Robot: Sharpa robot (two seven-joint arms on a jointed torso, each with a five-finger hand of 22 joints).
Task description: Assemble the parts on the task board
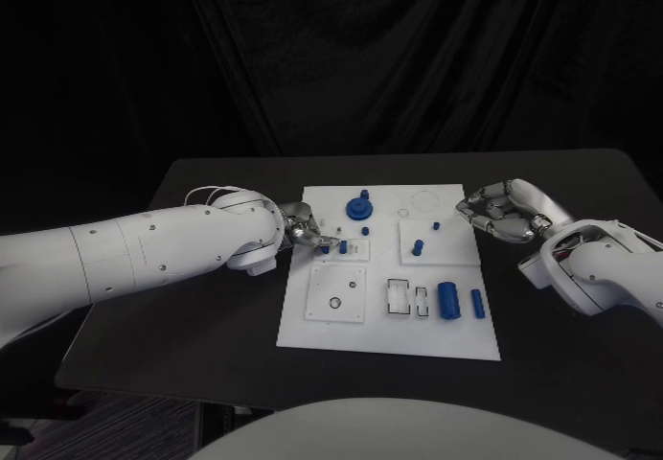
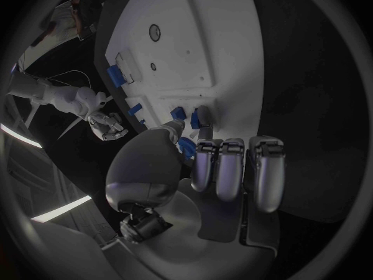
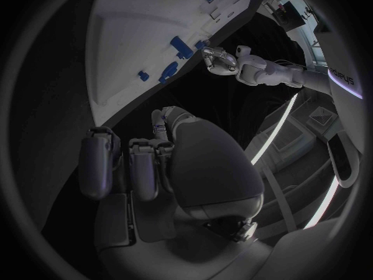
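At board's left edge, left hand point(image 1: 302, 232) fingertips touch a small blue part point(image 1: 325, 249) standing in its plate; whether it grips is unclear. Right hand point(image 1: 503, 211) hovers curled, holding nothing, off task board point(image 1: 331, 331) right edge.

1. My left hand point(image 1: 302, 233) covers the left rim of the task board point(image 1: 391, 335) in the head view; whether my fingertips point(image 2: 204, 116) pinch the small blue part point(image 1: 325, 249) beside them is too small to tell.
2. My right hand point(image 1: 503, 211) lies curled off the board's right edge; its palm side is hidden.
3. In the right wrist view my own palm point(image 3: 206, 162) lies below the board's near end.
4. My forearms run off the picture's sides.
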